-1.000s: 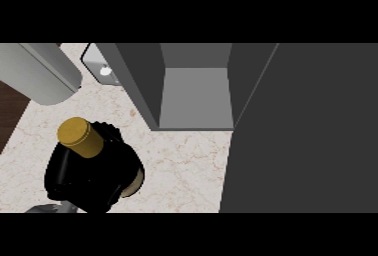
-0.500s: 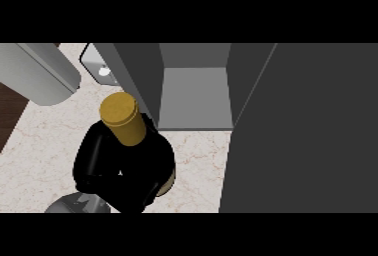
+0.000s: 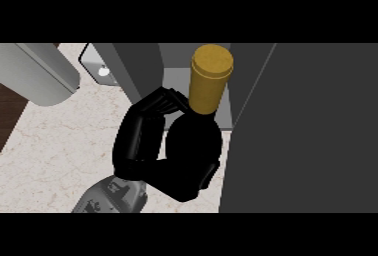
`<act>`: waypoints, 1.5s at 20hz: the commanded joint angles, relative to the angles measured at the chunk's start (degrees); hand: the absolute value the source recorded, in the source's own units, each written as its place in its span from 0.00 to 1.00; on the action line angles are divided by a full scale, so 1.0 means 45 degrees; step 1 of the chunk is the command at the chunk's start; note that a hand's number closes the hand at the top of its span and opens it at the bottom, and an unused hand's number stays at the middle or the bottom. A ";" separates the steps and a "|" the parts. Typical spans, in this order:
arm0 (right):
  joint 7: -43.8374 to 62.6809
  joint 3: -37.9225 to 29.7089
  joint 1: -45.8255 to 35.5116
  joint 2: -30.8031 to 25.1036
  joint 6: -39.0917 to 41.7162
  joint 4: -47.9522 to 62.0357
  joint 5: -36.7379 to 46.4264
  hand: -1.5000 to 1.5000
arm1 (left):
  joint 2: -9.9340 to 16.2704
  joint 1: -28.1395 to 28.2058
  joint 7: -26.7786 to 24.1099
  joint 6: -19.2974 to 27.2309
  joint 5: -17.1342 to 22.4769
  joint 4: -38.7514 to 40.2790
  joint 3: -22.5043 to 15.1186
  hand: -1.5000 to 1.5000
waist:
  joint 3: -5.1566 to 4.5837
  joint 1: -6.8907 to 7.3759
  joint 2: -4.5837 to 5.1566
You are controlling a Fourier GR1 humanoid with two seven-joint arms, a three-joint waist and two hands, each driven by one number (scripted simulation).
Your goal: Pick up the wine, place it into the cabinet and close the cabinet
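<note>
Robot hand: the black left robot hand [image 3: 144, 142] is curling its fingers round the dark wine bottle with the gold foil neck [image 3: 209, 82], holding it up.
Bottle position: it is hanging before the open grey cabinet's [image 3: 140, 70] cavity.
Step advice: keeping the bottle upright and centring it between side wall and dark door panel [image 3: 310, 125].
Surface: the pale marbled table [image 3: 66, 145] is lying below.
Surroundings: a grey cylinder [image 3: 33, 72] is standing at the left.

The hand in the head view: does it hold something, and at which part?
The hand holds the wine bottle, fingers curled round its dark body below the gold neck.
</note>
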 commanded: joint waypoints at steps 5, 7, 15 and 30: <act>0.0202 -0.0591 0.0219 -0.0127 0.0228 -0.1050 -0.1168 0.00 | -0.0298 -0.2055 -0.0181 0.1832 0.0093 0.2095 -0.0150 1.00 | -0.0003 -0.0072 0.0028; 0.0080 -0.0743 0.0653 -0.0195 0.0449 -0.1443 -0.1511 0.00 | -0.0301 -0.2088 0.0082 0.1660 -0.0255 0.2003 -0.0208 1.00 | 0.0000 -0.0040 0.0009; -0.0095 -0.0558 0.1005 -0.0038 0.0750 -0.1229 -0.1377 0.00 | -0.0304 -0.2734 -0.1032 0.1934 -0.0064 0.3432 -0.0009 1.00 | 0.0000 -0.0071 0.0018; 0.0626 -0.0332 0.0606 0.0124 0.0342 -0.1765 -0.1014 0.00 | -0.0304 -0.1909 -0.4510 0.2385 0.2036 0.6047 -0.0806 1.00 | -0.0004 -0.0076 0.0008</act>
